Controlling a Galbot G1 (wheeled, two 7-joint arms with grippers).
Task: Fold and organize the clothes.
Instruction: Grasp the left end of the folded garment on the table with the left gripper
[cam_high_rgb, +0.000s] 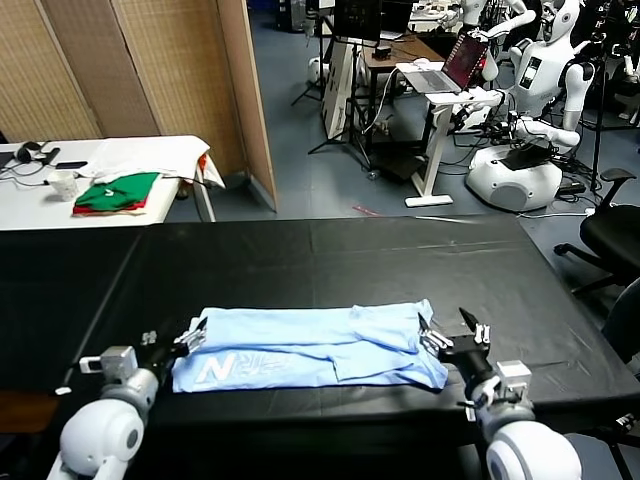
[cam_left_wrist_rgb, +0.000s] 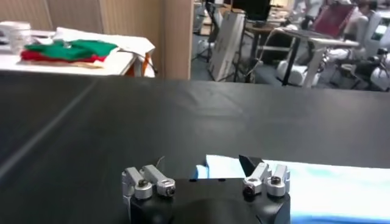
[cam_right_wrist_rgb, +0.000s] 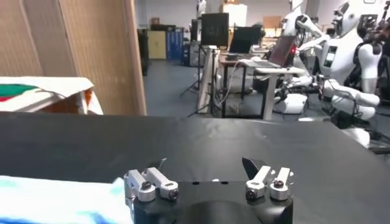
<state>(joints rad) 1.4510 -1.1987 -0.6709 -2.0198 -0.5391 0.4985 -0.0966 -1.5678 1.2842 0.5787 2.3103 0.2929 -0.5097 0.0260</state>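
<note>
Looking down from the head view, the T-shirt (cam_high_rgb: 312, 347) lies folded into a long band across the near part of the black table (cam_high_rgb: 330, 250), white lettering showing on its lower layer toward the robot's left. The left gripper (cam_high_rgb: 178, 343) sits right at the shirt's left end, fingers spread wide, nothing pinched between them. Over on the other side, the right gripper (cam_high_rgb: 455, 334) is at the shirt's right end, jaws just as wide, one finger at the cloth's edge and the other well clear of it; it holds nothing either. Beyond the black table a white table (cam_high_rgb: 100, 175) carries a folded green and red pile (cam_high_rgb: 117, 193), a white cloth (cam_high_rgb: 160, 155) and a mug (cam_high_rgb: 62, 184).

Switching to the left wrist view: the left gripper (cam_left_wrist_rgb: 204, 170) shows both fingers set far apart with bare black table and the shirt's left end between them. The blue shirt (cam_left_wrist_rgb: 317, 185) begins in that gap and runs behind the right finger off to the edge of the frame, flat on the table, not gripped. The green and red pile (cam_left_wrist_rgb: 67, 50) sits far off on the white table.

Now the right wrist view: the right gripper (cam_right_wrist_rgb: 207, 170) is fully spread too, empty. The shirt (cam_right_wrist_rgb: 58, 199) lies beside the other finger this time, its edge reaching up to the gripper body, again flat and free of the fingers. White humanoid robots (cam_right_wrist_rgb: 350, 67) stand in the background by a desk (cam_right_wrist_rgb: 265, 67).
</note>
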